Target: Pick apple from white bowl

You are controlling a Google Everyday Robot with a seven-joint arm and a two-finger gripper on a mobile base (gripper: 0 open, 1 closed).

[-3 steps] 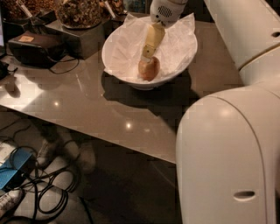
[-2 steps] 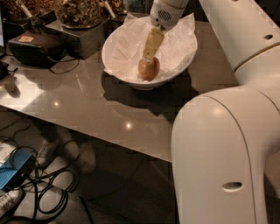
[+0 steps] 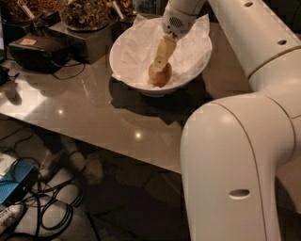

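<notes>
1. One large white robot arm (image 3: 235,164) fills the right side, bending up and over towards the far end of the table.
2. Beneath it, a glossy brown table (image 3: 94,108) runs across the scene, with black cables (image 3: 51,207) tangled on the floor at lower left.
3. On the table's far half sits the white bowl (image 3: 117,66), wide and flaring, lined with crinkled white paper (image 3: 136,42). Its only visible contents are the paper and the apple.
4. Behind and left of it, a dark glass bowl (image 3: 84,12) heaped with brown snacks stands on a black box (image 3: 84,40). More such bowls are cut off by the top edge.
5. Near the left edge, a black case (image 3: 35,52) lies flat on the table.
6. Reaching down into the white bowl from above, the gripper (image 3: 160,65) is pale yellow and slanted. Its tip meets the top of the apple. Whether it grasps the fruit or is released cannot be told.
7. At the bottom of the white bowl, the apple (image 3: 162,79) rests on the paper, small, round and orange-red.
</notes>
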